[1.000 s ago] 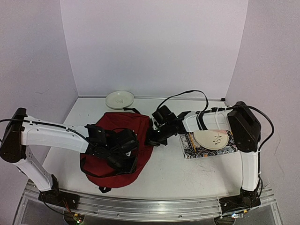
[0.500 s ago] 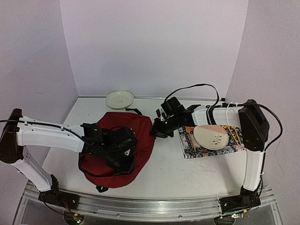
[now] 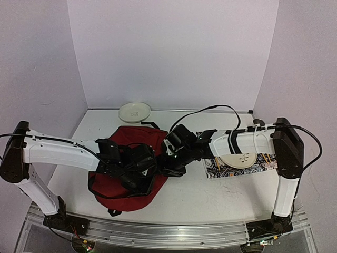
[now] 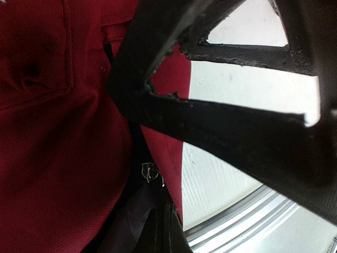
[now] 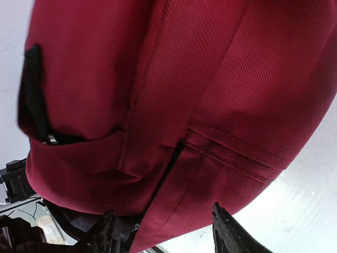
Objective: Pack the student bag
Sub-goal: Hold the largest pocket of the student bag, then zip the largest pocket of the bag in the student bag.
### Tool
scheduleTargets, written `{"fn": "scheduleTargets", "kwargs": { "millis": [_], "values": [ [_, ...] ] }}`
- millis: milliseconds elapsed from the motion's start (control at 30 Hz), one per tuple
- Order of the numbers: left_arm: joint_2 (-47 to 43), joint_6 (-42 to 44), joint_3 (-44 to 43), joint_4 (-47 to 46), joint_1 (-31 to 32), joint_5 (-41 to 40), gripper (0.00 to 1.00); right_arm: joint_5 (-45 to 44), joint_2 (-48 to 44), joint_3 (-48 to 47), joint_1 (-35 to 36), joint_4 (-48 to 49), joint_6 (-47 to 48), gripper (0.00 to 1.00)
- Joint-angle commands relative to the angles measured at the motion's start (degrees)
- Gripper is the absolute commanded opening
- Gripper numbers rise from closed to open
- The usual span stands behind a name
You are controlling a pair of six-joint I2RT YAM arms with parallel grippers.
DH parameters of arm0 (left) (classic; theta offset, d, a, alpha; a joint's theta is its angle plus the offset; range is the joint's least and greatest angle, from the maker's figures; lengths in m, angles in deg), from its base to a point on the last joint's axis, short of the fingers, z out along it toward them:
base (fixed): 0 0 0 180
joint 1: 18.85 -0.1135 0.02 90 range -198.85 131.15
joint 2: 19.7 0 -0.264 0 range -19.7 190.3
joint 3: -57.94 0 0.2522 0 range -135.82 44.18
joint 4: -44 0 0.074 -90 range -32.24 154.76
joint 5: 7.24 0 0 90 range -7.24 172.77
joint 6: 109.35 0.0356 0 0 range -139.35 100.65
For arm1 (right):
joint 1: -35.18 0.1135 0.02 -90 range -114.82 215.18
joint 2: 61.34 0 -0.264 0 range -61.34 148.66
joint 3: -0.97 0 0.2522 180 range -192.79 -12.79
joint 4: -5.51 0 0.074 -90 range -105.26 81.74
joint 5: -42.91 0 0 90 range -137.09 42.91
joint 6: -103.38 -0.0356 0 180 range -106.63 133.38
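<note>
1. The student bag (image 3: 129,141) lies on the bench (image 3: 210,195), left of centre, just in front of a pale dish (image 3: 134,112) by the back wall.
2. My left end effector (image 3: 138,171) rests on the bag's near half, jaws fully closed. I cannot tell whether fabric is pinched between them.
3. My right end effector (image 3: 169,164) is at the bag's right edge, its fingers (image 5: 224,232) spread apart and gripping nothing.
4. A patterned placemat (image 3: 221,169) bearing a plate (image 3: 243,159) lies under my right arm.

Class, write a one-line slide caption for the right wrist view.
Open right gripper poised at a seam of the dark red student bag.
</note>
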Motion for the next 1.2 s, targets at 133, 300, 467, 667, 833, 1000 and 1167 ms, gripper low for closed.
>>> {"fn": "scheduleTargets", "kwargs": {
  "millis": [133, 300, 467, 667, 833, 1000, 1167],
  "values": [
    [-1.72, -0.19, 0.67, -0.8, 0.48, -0.46, 0.0, 1.5, 7.25, -6.17, 1.18, -1.58, -1.53, 0.65],
    [-1.79, -0.53, 0.94, -1.28, 1.06, -0.55, 0.0, 0.1, 9.32, -7.92, 1.29, -1.58, -1.42, 0.59],
    [-2.32, -0.68, 1.6, -1.32, 1.35, -0.25, 0.0, -2.64, 9.18, -7.97, 1.07, -3.43, -0.67, 0.32],
    [-4.23, -1.18, 3.56, -1.23, 1.46, 0.4, 0.0, -5.62, 5.41, -5.39, -1.73, -4.26, 1.12, 0.0],
    [-5.18, -1.31, 4.45, -1.21, 1.54, 1.37, 0.0, -7.58, 1.41, -3.09, -5.96, -4.9, 3.66, 0.0],
    [-6.02, -1.3, 4.93, -1.1, 1.63, 2.35, 0.0, -8.72, -1.06, -2.51, -10.72, -5.25, 6.65, 0.0],
    [-6.8, -1.37, 5.69, -1.05, 1.83, 2.83, 0.0, -8.96, 0.26, -5.15, -15.15, -5.56, 9.53, 0.0]
  ]
}}
